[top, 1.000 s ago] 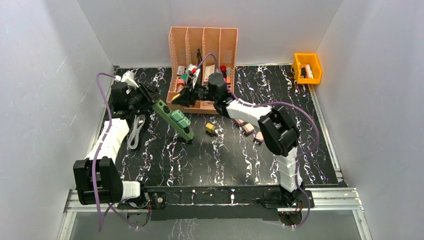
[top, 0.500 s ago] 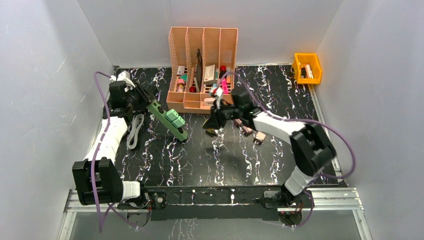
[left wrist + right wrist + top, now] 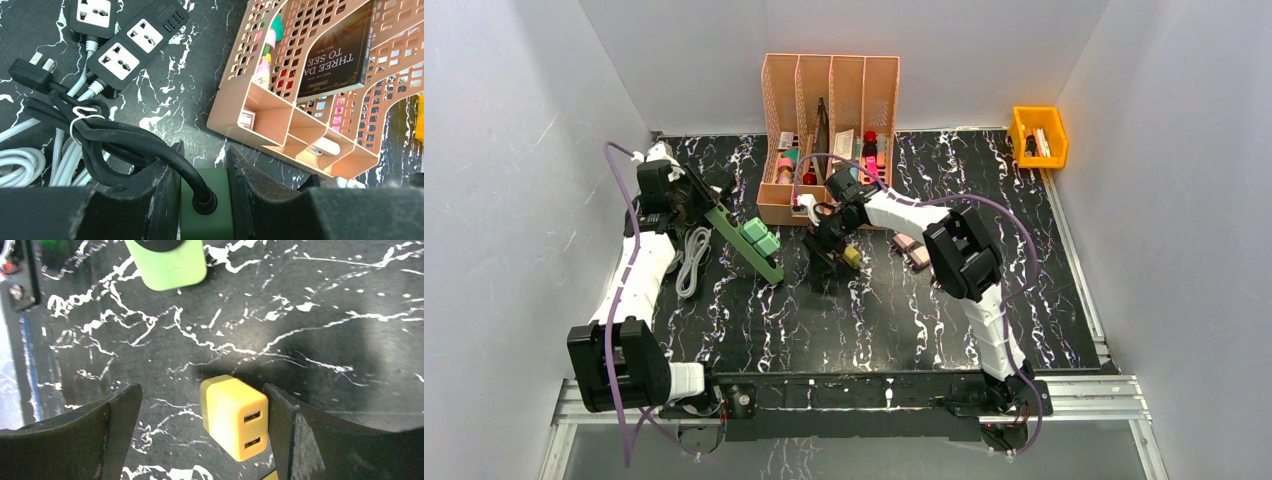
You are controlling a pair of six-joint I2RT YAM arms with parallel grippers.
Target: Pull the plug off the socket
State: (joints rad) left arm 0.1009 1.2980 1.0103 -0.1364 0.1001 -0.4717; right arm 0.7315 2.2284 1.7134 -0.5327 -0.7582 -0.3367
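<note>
A dark green power strip, the socket [image 3: 746,243], slants across the left of the table with two light green plugs [image 3: 760,237] seated in it. My left gripper [image 3: 702,205] is shut on its far end; in the left wrist view both fingers [image 3: 250,180] press the green body [image 3: 206,215] where its black cable [image 3: 150,145] comes out. A yellow two-port plug [image 3: 851,257] lies loose on the table. My right gripper [image 3: 828,252] hangs open over it. In the right wrist view the yellow plug [image 3: 234,416] sits between the jaws [image 3: 201,390], close to the right finger.
A peach file organizer [image 3: 829,75] with a book and small items stands at the back. An orange bin [image 3: 1037,135] sits far right. Pinkish plugs [image 3: 914,255] lie right of the yellow one. A white cable [image 3: 692,262] and black power strips [image 3: 142,37] lie at the left.
My right arm swung from the organizer out to the right, then back over the yellow plug, and its jaws opened. The left arm drew the green strip slightly left.
</note>
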